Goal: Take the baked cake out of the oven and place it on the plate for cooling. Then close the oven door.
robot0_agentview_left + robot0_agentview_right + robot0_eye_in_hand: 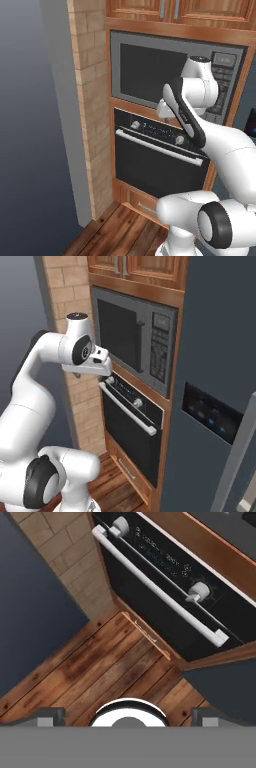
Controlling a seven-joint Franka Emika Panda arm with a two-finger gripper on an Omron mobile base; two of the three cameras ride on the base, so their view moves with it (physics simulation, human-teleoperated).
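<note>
I see the oven at centre of the left base frame, set in a wood surround below the microwave. Oven door shut, flush with the front; its bar handle runs across the top of the door, slanting down to the right. Two silver knobs on the control strip, one at its left end, one toward the right.

Right base frame: oven at centre, door closed, handle slanting to lower right. Dark fridge panel fills the right side. Brick column at upper left.

My gripper hangs off the wrist at centre left of that frame, in front of the oven's upper left corner, apart from the handle. Hand frame: the fingertips sit at the bottom corners, far apart, so jaws wide open, nothing between them. Handle crosses the upper half on a diagonal. Wood floor below, small drawer front under the door.

No cake or plate that I can make out.
</note>
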